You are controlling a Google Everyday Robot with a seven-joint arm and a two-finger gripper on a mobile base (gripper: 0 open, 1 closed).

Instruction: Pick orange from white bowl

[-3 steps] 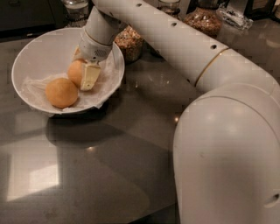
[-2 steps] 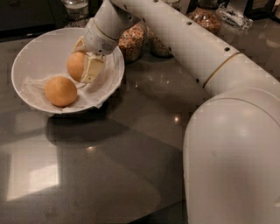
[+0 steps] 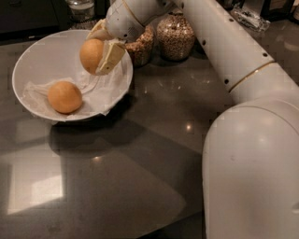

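Note:
My gripper is shut on the orange, a smooth orange-yellow fruit, and holds it lifted above the right half of the white bowl. One cream finger lies along the orange's right side; the other shows at its top left. A second, rounder and deeper-orange fruit rests on the crumpled white paper in the bowl's lower left. My white arm reaches in from the right.
Two glass jars of grains stand just behind and right of the bowl, close to my wrist. Another glass container is at the back. The dark glossy table stretches toward the front; my robot's body fills the lower right.
My gripper has risen with the orange, lifting it from the paper to above the bowl's right side. The other fruit has stayed in place.

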